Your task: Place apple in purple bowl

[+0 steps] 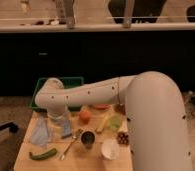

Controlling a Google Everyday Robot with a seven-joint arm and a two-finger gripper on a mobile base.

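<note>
The apple is small, round and orange-red, and sits on the wooden table near its back middle. My gripper hangs from the wrist at the end of the white arm. It is just left of the apple, low over the table. A dark maroon sliver at the arm's edge is the purple bowl. The arm hides most of it. It lies to the right of the apple.
An orange bowl sits behind the apple. Also on the table are a green cup, metal cup, white cup, grapes, spoon, blue packet and green vegetable. A green bin stands at the back left.
</note>
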